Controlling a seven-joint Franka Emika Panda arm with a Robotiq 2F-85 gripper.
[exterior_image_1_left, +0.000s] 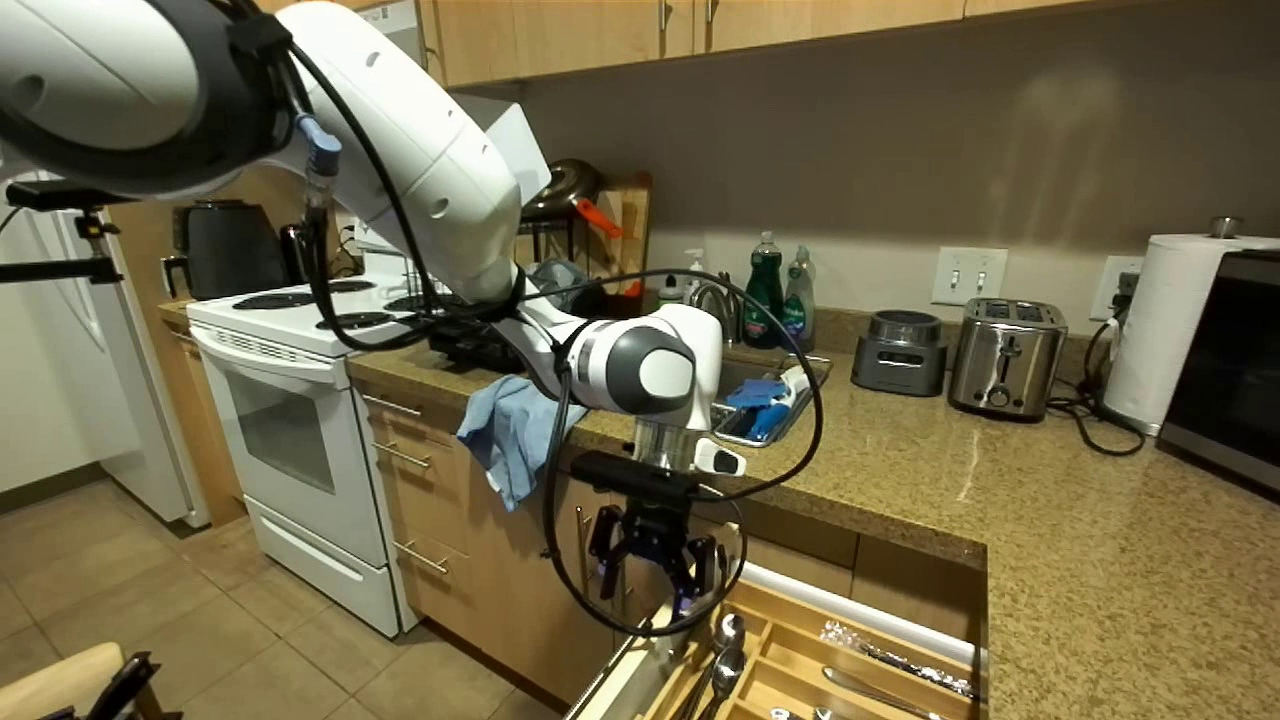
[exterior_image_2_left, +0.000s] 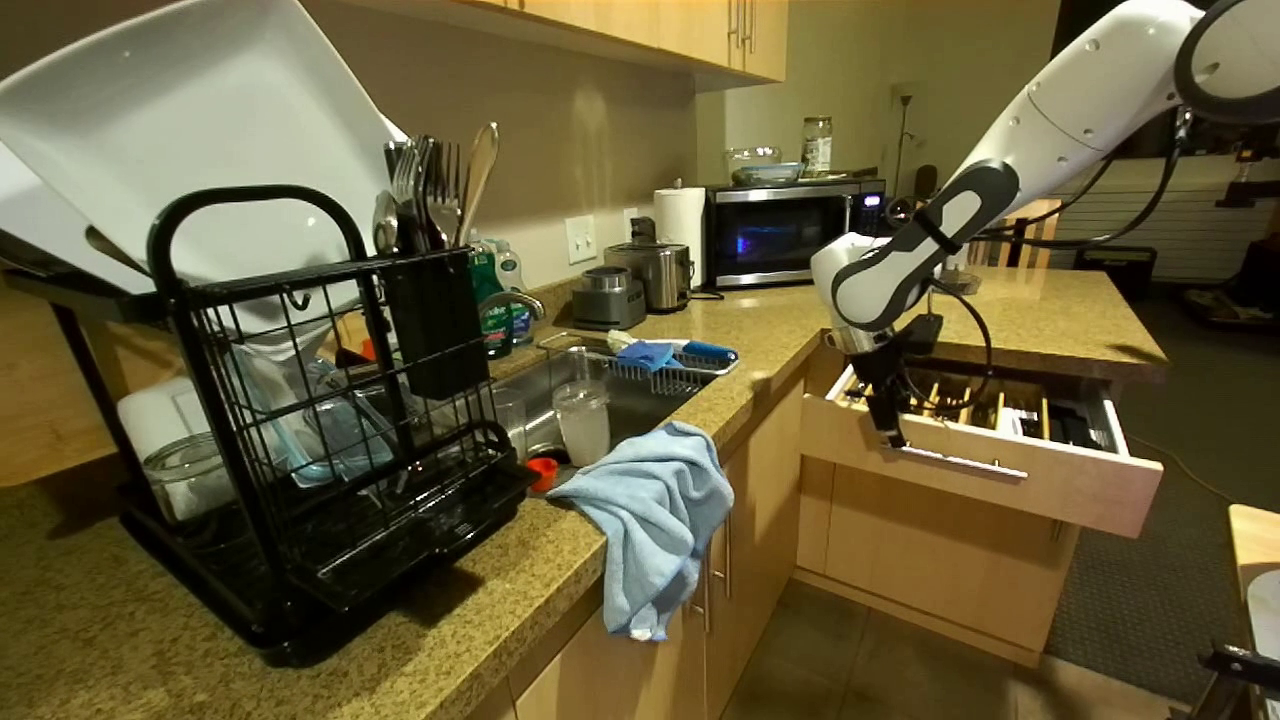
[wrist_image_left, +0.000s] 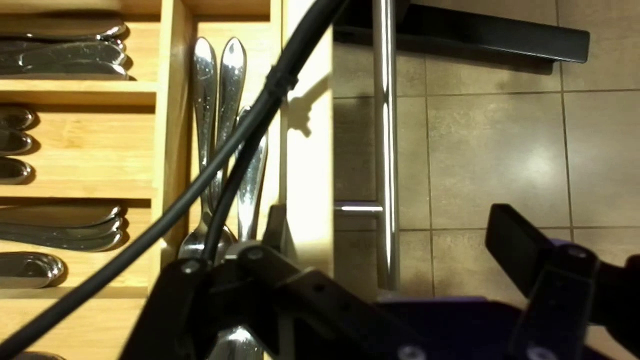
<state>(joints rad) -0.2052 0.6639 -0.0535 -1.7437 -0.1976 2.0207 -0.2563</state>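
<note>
My gripper (wrist_image_left: 390, 222) is open with nothing between its fingers. In the wrist view one finger is at the inner side of the drawer front (wrist_image_left: 307, 170), and the other is over the floor beyond the silver bar handle (wrist_image_left: 387, 125). Whether a finger touches the drawer cannot be told. In the exterior views the gripper (exterior_image_1_left: 645, 590) (exterior_image_2_left: 885, 425) points down at the pulled-out drawer (exterior_image_2_left: 1000, 475), near one end of its handle (exterior_image_2_left: 955, 461). A wooden cutlery tray (wrist_image_left: 172, 100) in the drawer holds long-handled utensils (wrist_image_left: 205, 100) and knives (wrist_image_left: 65, 60).
A granite counter (exterior_image_1_left: 1110, 560) runs above the drawer. A blue cloth (exterior_image_2_left: 660, 510) hangs over its edge by the sink (exterior_image_2_left: 540, 405). A black dish rack (exterior_image_2_left: 430, 500), a toaster (exterior_image_1_left: 1008, 357) and a microwave (exterior_image_2_left: 785, 235) stand on it. A black cable (wrist_image_left: 250, 125) crosses the wrist view.
</note>
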